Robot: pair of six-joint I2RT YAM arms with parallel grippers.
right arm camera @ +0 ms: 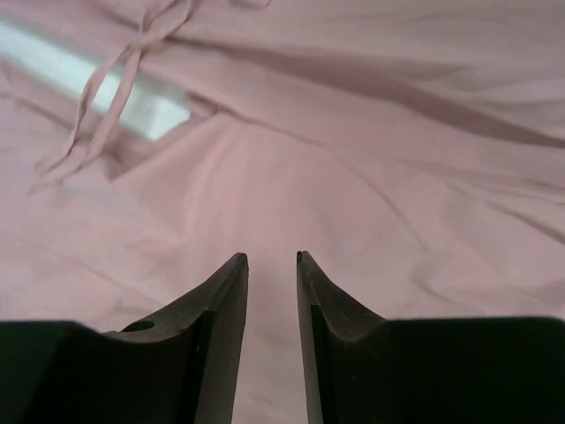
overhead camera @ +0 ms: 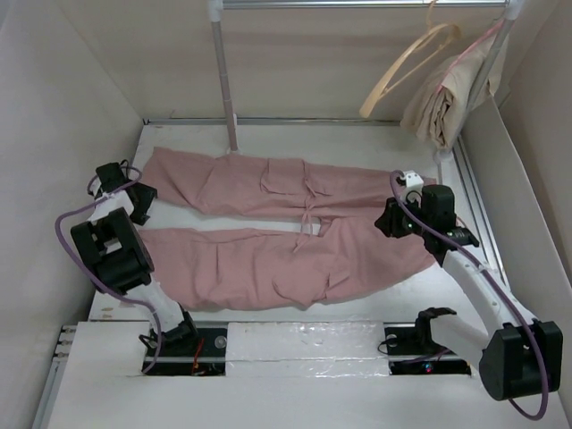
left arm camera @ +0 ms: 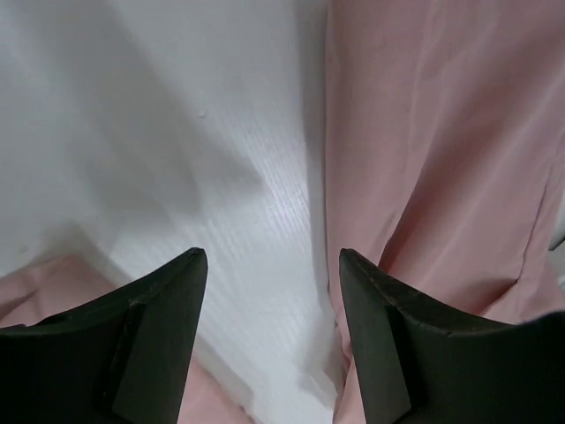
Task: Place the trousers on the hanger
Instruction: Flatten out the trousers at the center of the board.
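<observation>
White tabletop (overhead camera: 375, 290), dusty-pink soft cloth trousers (overhead camera: 268, 259) spread flat, left gripper (left arm camera: 274, 256) gaping wide at the leg ends, right gripper (right arm camera: 272, 256) narrowly parted over the waist, both empty.

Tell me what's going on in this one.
Pink cargo trousers lie spread flat on the white table. The left gripper hovers open over the leg ends, and the right gripper is open over the waist; neither holds cloth. The cream hanger hangs empty on the rail, beside a beige garment.

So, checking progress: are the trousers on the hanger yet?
No, the trousers lie spread on the table while the hanger hangs bare from the rail.
</observation>
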